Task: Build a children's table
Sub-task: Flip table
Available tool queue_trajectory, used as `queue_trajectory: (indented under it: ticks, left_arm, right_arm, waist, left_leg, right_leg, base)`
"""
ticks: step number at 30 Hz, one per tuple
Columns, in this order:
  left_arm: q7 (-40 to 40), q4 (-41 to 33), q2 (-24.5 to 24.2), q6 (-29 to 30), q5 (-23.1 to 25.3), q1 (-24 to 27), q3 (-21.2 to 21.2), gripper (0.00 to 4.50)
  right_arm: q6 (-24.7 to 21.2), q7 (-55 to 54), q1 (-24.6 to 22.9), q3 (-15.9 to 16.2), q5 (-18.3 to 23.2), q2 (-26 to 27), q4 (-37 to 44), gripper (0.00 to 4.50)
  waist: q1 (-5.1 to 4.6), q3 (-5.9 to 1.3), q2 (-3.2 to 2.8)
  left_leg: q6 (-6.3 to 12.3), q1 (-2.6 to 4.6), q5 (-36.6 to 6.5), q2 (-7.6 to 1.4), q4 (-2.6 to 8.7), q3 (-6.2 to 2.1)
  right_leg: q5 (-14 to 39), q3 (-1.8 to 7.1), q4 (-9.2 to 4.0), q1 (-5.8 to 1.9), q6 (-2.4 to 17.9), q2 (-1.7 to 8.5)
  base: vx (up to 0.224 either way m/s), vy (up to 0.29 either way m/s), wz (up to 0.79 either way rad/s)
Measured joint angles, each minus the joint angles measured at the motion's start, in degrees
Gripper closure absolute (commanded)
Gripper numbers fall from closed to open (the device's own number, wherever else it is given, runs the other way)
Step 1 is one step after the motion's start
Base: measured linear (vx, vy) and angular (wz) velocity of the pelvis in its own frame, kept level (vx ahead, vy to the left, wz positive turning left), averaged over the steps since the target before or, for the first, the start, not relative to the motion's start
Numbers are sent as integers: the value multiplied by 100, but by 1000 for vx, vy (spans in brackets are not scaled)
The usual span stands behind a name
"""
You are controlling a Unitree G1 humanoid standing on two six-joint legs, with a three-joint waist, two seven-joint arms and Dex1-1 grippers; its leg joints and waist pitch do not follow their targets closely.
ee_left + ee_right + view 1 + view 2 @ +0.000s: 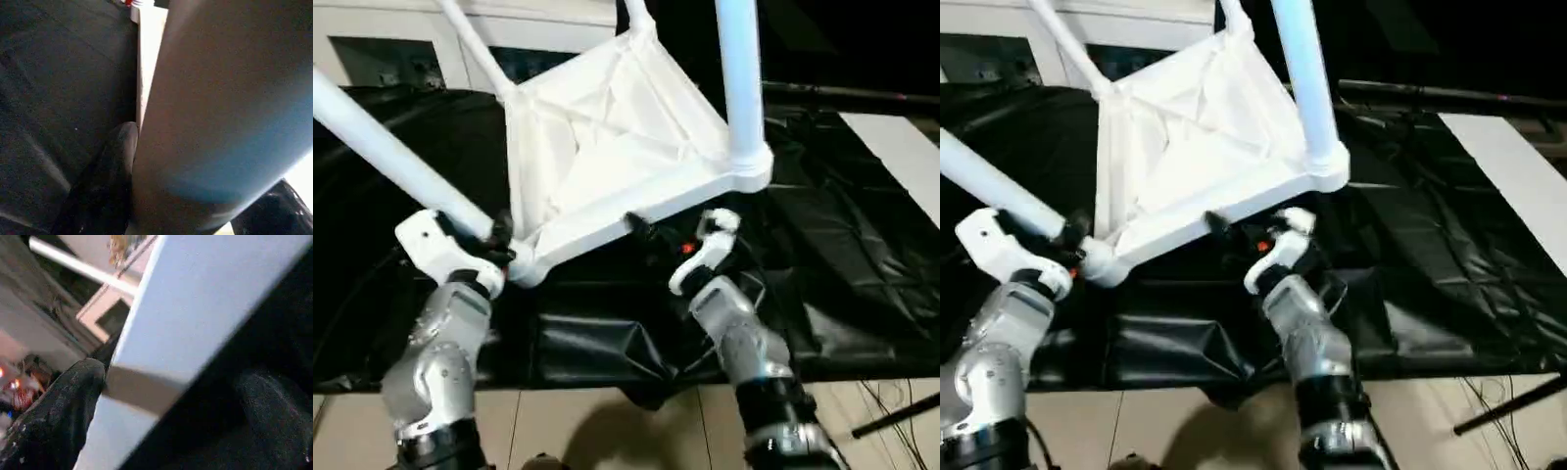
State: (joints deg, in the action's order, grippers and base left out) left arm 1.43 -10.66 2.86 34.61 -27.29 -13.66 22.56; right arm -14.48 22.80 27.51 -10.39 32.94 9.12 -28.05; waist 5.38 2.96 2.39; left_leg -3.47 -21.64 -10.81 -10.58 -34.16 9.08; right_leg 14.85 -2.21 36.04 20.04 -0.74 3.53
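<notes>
The children's table [607,147] is tipped up on the black sheet with its ribbed underside facing me. Legs stand in its corner sockets: one [382,137] runs out to the left, one [742,78] rises at the right, and two thinner-looking ones [475,44] stand at the far corners. My left gripper [499,240] is shut on the left leg [220,112] just beside its socket, fingers [117,161] on both sides. My right gripper [646,233] is open at the near rim [195,308], with the rim between its fingers [63,416].
A black sheet [842,284] covers the work surface. A white cabinet with glass doors [382,49] stands behind it. A white board [901,147] lies at the right. Beige floor [607,421] with cables and a black stand [901,411] lies in front.
</notes>
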Motion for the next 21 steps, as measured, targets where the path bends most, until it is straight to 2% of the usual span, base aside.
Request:
queue_trajectory:
  ticks: [3,7,11,15,21]
  left_arm:
    - [-34,-20,-2,34,13,14,-124,226]
    - [-130,-38,-6,48,101,54,-400,226]
    - [-149,-131,-6,75,175,59,-571,226]
    - [-154,-194,-11,116,228,72,-682,226]
    - [-148,-327,-21,128,229,193,-728,226]
  right_arm:
    - [179,-59,319,-300,168,-43,-384,0]
    - [396,-99,723,-480,278,-91,-928,0]
    - [530,-103,1170,-682,468,-120,-1476,0]
    - [650,-112,1404,-981,688,-127,-1955,0]
    - [886,-111,1665,-1215,799,-129,-2491,56]
  waist:
    - [15,0,0]
    - [48,2,6]
    - [102,-3,23]
    - [101,-1,48]
    - [91,2,66]
  left_leg:
    - [6,-3,11,-33,0,48]
    - [9,-20,17,-40,0,63]
    - [42,-80,51,-40,-3,70]
    - [48,-93,54,-43,-12,74]
    - [43,-94,58,-47,-24,79]
  right_leg:
    - [0,-4,3,4,-1,0]
    - [-1,-4,5,19,-2,0]
    - [-8,-1,27,90,-11,1]
    - [-8,1,52,114,-12,1]
    - [-4,8,89,134,-4,1]
  base:
    - [0,0,0]
    - [0,0,0]
    - [0,0,0]
    - [0,0,0]
    - [0,0,0]
